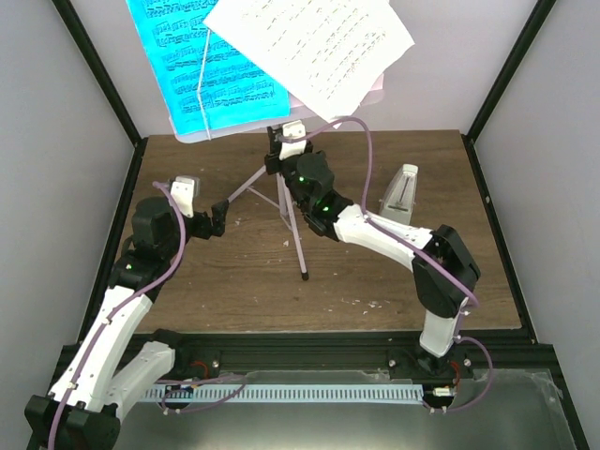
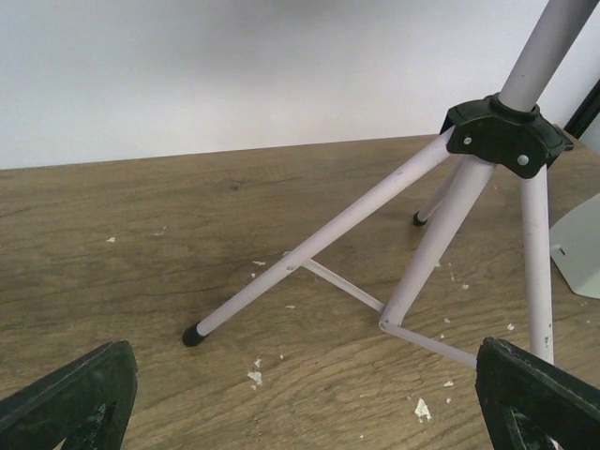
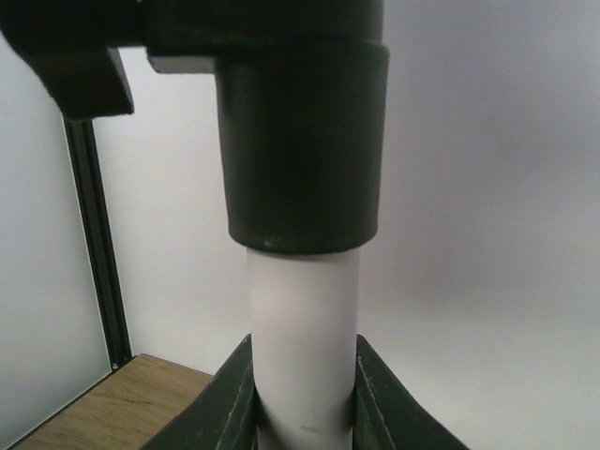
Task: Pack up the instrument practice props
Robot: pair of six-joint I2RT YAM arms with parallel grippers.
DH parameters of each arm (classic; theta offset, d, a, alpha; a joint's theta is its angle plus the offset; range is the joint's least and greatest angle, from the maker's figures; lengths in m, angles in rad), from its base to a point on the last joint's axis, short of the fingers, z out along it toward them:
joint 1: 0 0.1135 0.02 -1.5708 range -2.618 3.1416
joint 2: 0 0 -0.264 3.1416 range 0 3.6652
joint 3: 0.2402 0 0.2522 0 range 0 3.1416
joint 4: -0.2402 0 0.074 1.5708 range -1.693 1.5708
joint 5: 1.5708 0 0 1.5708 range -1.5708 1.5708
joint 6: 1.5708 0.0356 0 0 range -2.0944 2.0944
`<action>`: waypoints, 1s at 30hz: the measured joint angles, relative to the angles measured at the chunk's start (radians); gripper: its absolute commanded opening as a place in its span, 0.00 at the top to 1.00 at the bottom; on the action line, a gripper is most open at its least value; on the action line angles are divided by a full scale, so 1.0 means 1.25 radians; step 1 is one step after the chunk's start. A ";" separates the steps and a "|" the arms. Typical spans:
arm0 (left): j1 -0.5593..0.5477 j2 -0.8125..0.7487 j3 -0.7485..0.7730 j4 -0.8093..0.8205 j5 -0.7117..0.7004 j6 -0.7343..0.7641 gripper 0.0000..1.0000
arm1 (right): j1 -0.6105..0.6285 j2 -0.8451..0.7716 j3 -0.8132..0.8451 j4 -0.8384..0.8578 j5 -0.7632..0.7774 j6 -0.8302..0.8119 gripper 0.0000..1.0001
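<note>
Fingers of right gripper (image 3: pixel 305 398): clamped on the upright pole of the music stand (image 3: pixel 305 328), just under its black collar. Fingers of left gripper (image 2: pixel 300 398): spread wide, empty, well above the table, left of the tripod. Stand: long axis vertical, mid-surface (image 1: pixel 234 281); teal booklet (image 1: pixel 202 66) and white sheet (image 1: pixel 309 42) on top. Metronome (image 1: pixel 400 195): upright, behind the right arm.

Wood-grain table (image 2: pixel 141 206) here, matt, flecked with pale chips. The music stand (image 2: pixel 319 246) tubes look like smooth painted metal with a soft sheen. Its hub (image 2: pixel 506 136) is black plastic, faintly textured. The booklet (image 1: pixel 202 66) is plain paper under a teal cover. The metronome (image 1: pixel 401 195) reads as white plastic. Fingers (image 3: pixel 230 408) of the right hand (image 3: pixel 305 417) are dark matt plastic.
</note>
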 measured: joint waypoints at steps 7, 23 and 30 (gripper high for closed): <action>0.000 0.000 0.000 0.000 0.000 0.000 0.00 | 0.001 0.004 0.005 -0.016 0.013 0.038 0.06; -0.031 0.060 0.001 -0.006 0.059 0.013 0.15 | -0.104 -0.412 -0.499 -0.029 -0.091 0.108 0.00; -0.261 0.168 0.103 -0.095 0.162 0.050 0.21 | -0.390 -0.590 -0.466 -0.244 -0.231 0.250 0.00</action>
